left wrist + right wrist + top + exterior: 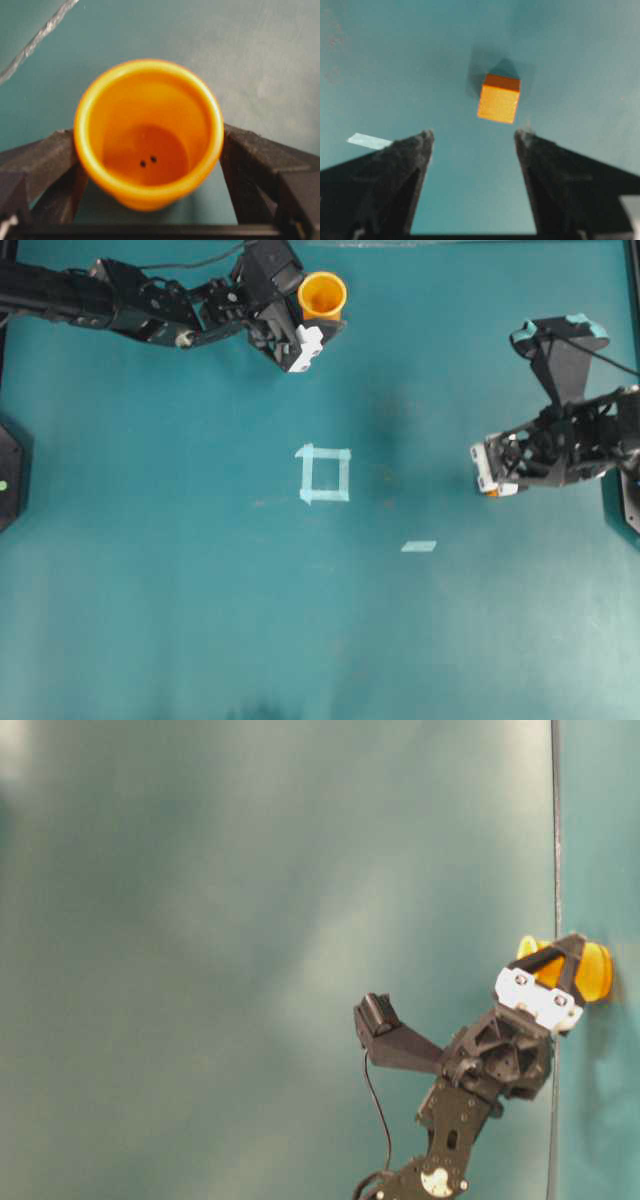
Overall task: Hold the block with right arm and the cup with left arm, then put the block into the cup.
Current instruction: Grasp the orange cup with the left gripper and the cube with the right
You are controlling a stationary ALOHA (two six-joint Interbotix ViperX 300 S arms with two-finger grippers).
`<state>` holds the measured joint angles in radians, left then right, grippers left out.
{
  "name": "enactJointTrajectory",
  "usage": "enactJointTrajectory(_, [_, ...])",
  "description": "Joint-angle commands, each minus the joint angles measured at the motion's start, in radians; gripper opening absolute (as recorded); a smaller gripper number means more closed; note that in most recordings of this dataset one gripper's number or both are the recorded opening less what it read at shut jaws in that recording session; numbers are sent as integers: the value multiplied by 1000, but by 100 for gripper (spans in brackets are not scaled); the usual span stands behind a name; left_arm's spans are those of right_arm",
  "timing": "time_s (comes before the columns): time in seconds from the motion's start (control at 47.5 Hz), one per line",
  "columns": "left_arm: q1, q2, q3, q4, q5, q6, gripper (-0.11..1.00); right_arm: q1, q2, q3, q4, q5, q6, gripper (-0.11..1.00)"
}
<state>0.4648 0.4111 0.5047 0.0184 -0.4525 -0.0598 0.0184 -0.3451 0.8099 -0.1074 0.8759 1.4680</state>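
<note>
The left gripper (318, 328) held the cup (322, 295) at the far edge of the surface (180, 560), left of centre in the overhead view. In the left wrist view the cup (148, 132) sat between the two black fingers (47, 160), which touched its wall on either side; its round rim faced the camera and two small dark dots showed on its inner bottom. From table level the cup (592, 970) showed as an orange shape partly hidden behind the gripper's white and black parts (560, 982), with the left arm (470, 1090) and its thin cable below it.

The right gripper (484, 478) was low at the right side of the overhead view, well apart from the cup, on the right arm (570, 430) with its teal patches. Its fingers (412, 165) stood wide apart and held nothing. The block (499, 98) lay on the surface just beyond the fingertips, closer to the right-hand finger in the right wrist view, touching neither. In the overhead view only a sliver of orange (492, 493) showed under the gripper's end.

A tape square (324, 473) lay near the middle of the surface, between the two grippers and apart from both. A short tape strip (419, 546) lay beside it, toward the near edge, and appeared in the right wrist view (369, 141) left of the fingers.
</note>
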Motion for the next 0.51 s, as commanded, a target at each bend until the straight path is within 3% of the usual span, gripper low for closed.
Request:
enactJointTrajectory(0.0, [2, -8, -32, -2, -5, 0, 87, 8, 3, -31, -3, 2, 2, 66])
enactJointTrajectory(0.148, [2, -9, -21, -2, 3, 2, 84, 9, 12, -37, -11, 2, 2, 66])
enactJointTrajectory(0.274, [-12, -34, 25, -2, 5, 0, 70, 9, 17, -31, -17, 2, 14, 66])
enactJointTrajectory(0.485, [-114, -135, 150, 0, -12, 15, 63, 17, 23, 2, -54, 0, 100, 66])
